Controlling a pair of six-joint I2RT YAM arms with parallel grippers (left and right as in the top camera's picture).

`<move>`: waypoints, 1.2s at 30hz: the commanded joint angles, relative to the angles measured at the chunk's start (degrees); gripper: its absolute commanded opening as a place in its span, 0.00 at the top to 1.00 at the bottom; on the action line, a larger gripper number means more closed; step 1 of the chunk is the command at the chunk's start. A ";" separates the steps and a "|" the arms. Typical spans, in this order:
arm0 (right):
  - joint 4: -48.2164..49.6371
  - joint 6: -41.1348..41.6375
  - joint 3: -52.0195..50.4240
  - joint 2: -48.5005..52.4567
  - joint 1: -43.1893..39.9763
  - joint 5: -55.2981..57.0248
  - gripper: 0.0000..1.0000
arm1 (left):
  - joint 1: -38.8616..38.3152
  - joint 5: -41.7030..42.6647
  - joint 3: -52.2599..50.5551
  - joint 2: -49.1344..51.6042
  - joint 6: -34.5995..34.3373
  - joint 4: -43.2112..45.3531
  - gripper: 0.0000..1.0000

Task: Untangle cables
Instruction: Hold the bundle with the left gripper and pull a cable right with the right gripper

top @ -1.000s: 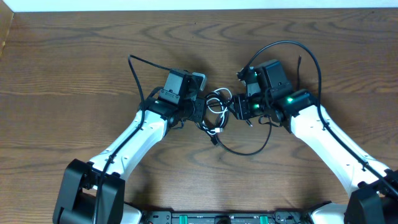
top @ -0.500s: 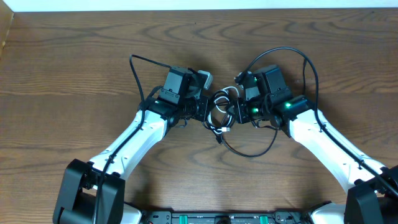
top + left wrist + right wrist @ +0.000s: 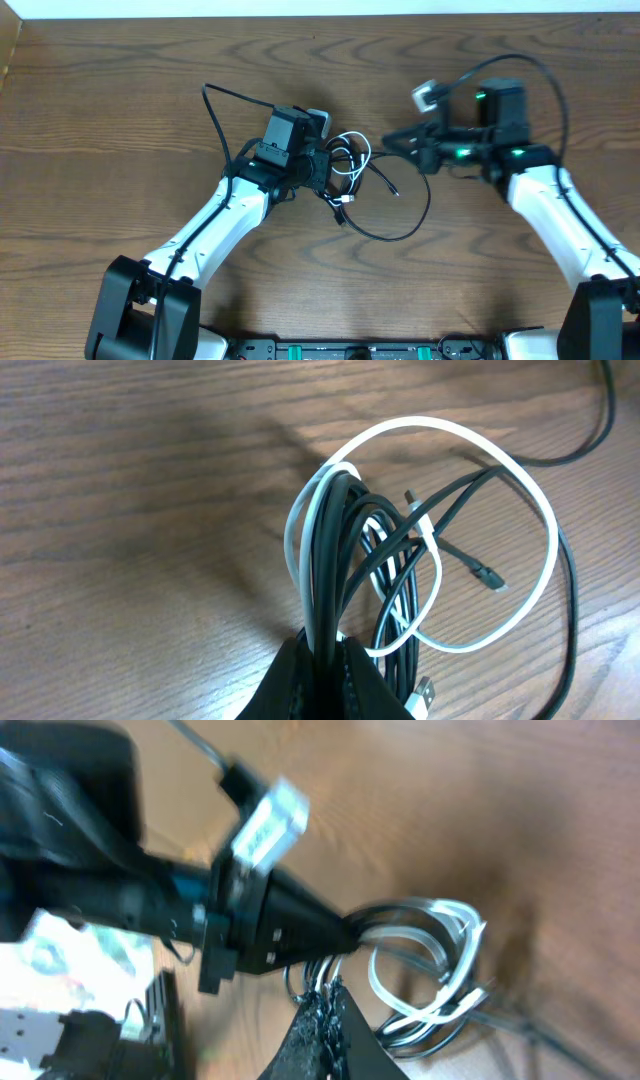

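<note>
Left tool (image 3: 322, 665) clamps the cables (image 3: 420, 530), all one tangled coil. Right tool (image 3: 322, 1015) is closed, its catch unclear. Nearly all the untangling is left.

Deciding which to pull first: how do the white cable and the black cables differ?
The white cable makes a wide open loop; the black cables bunch in tight narrow coils. White is single; black are several. Both run into the shut left claw.

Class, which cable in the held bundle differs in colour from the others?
The white cable: the only pale one, looping wide around the black cables pinched with it in the left pincer.
</note>
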 commanded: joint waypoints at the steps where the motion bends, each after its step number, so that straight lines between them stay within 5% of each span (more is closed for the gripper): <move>1: 1.40 -1.84 -0.13 0.02 -5.33 -5.40 0.99 | 0.02 -1.62 -0.09 -0.52 0.11 -0.87 0.93; 3: -0.50 -1.46 -0.13 0.02 -7.30 1.27 0.98 | 0.02 0.57 -0.09 -0.52 0.11 -0.37 0.92; 15: -10.43 5.66 -1.16 0.28 1.11 7.87 0.43 | 0.02 16.74 -0.09 -0.52 10.32 3.28 0.92; 24: -8.87 14.16 -2.82 5.44 2.29 10.86 0.48 | 0.02 20.98 -0.09 -0.52 13.29 4.11 0.93; 29: -5.11 14.78 -2.82 10.10 2.29 1.29 0.50 | 0.00 21.70 -0.09 -0.52 13.29 5.05 0.92; 33: -1.42 18.62 -2.82 16.41 2.29 -13.64 0.67 | 0.00 25.44 -0.09 -0.52 15.78 5.31 0.92; 36: 4.13 20.24 -2.82 19.98 2.29 -20.41 0.90 | 0.00 25.46 -0.09 -0.52 15.91 5.29 0.93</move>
